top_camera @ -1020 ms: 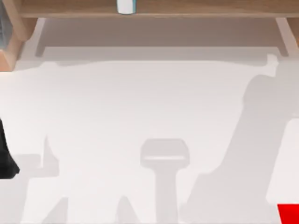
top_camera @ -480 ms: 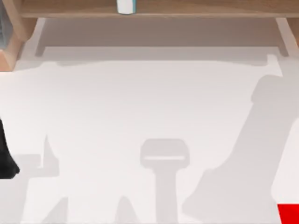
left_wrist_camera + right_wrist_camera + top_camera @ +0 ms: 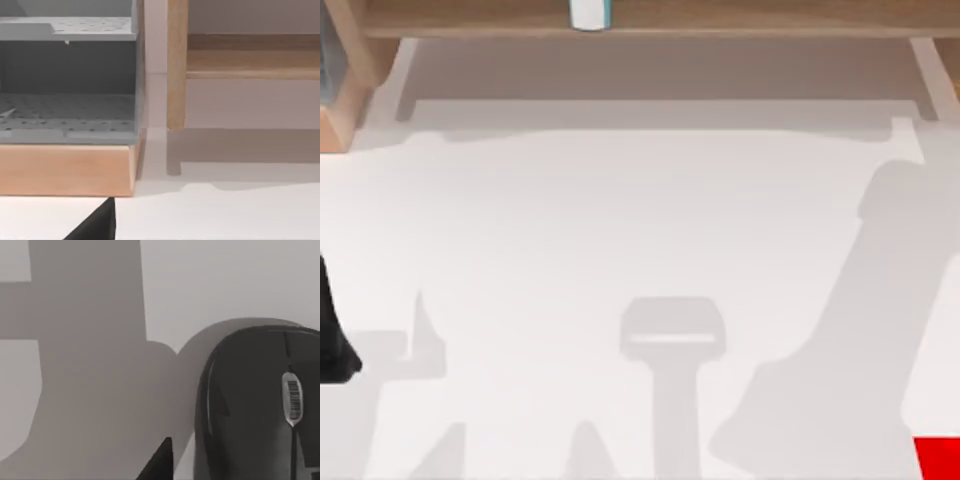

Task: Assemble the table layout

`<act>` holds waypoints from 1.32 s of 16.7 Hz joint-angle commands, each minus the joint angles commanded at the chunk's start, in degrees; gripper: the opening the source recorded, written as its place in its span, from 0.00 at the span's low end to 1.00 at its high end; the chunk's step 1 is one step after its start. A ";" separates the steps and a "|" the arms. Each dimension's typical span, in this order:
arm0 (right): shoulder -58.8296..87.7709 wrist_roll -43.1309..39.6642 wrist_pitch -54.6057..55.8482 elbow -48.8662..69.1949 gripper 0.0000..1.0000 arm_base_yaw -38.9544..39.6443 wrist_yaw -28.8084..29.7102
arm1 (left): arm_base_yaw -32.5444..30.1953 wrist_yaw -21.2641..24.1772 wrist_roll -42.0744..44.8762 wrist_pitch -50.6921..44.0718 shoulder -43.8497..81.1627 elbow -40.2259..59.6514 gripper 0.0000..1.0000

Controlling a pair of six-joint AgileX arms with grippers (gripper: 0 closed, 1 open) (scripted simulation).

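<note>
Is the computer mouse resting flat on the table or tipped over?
Flat: the dark mouse sits top side up, scroll wheel facing up, on the white table.

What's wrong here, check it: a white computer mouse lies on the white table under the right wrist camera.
The colour is wrong. The right wrist view shows a dark grey, nearly black mouse lying on the white table, not a white one.

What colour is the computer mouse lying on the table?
The mouse is dark grey to black with a light scroll wheel, best seen in the right wrist view.
</note>
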 joint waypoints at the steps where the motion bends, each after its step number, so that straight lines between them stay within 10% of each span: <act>1: 0.00 0.00 0.00 0.00 0.40 0.00 0.00 | 0.00 0.00 0.00 0.00 0.00 0.00 1.00; 7: 0.00 0.00 0.00 0.00 0.00 0.00 0.00 | 0.00 0.00 0.00 0.00 0.00 0.00 1.00; 22: -8.38 0.68 -0.95 -3.82 0.00 -0.38 1.10 | 0.00 0.00 0.00 0.00 0.00 0.00 1.00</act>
